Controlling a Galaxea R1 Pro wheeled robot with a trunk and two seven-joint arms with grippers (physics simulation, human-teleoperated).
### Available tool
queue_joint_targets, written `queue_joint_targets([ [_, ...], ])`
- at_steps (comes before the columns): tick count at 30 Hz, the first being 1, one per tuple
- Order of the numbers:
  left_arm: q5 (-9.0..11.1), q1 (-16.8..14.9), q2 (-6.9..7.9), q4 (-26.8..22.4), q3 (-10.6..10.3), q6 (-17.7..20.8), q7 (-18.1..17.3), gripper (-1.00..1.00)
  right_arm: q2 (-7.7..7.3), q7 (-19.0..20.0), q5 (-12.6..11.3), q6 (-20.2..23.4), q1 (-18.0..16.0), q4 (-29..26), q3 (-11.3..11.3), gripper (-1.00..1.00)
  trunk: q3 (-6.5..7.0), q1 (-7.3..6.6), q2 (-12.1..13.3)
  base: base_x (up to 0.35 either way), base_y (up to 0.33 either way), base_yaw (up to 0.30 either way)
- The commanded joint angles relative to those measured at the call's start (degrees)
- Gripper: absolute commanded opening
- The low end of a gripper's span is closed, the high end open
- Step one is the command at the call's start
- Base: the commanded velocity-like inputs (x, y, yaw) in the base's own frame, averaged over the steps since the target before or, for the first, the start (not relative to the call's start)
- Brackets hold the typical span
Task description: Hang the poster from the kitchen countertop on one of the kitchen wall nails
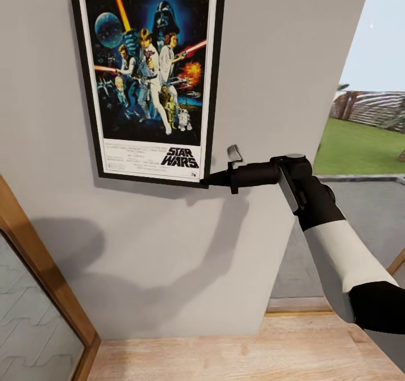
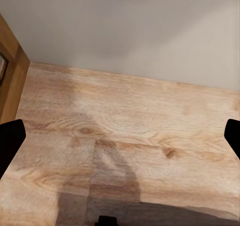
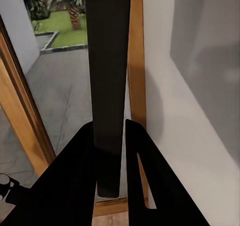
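The poster (image 1: 147, 77) lies flat against the grey wall (image 1: 270, 60), its top edge out of frame, with the right gripper (image 1: 209, 180) pinching its lower right corner, fingers closed on the thin black frame. It looks a light, stiff, flat panel, apt to pivot from a corner hold; its side edge offers steadier purchase. The left gripper (image 2: 120, 136) hangs wide open and empty above the wooden floor (image 2: 150, 136). A timber door frame (image 1: 39, 263) stands at the wall's left.

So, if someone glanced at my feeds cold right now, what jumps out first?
The poster, flat against the grey wall in the head view. Next, the right gripper pinching its lower right corner, arm stretched out from the right. The left gripper's fingers hang wide apart above the wooden floor.
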Motion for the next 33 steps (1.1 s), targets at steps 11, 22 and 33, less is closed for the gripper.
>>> queue_joint_targets([
  [11,0.52,0.00,-0.01,-0.10,0.09,0.05,-0.38,1.00,-0.07,-0.03,-0.36,0.64,0.04,0.19,0.19,-1.00,0.05,0.04,-0.12,0.000,0.000,0.000],
  [22,0.49,0.00,-0.01,-0.12,0.10,0.05,-0.38,1.00,-0.07,-0.11,-0.23,0.48,0.27,0.29,0.25,-1.00,0.06,0.04,-0.12,0.000,0.000,0.000],
  [33,0.51,0.00,-0.01,-0.12,0.11,0.05,-0.38,1.00,-0.07,-0.12,-0.08,0.23,1.43,0.36,0.25,-1.00,0.06,0.04,-0.12,0.000,0.000,0.000],
])
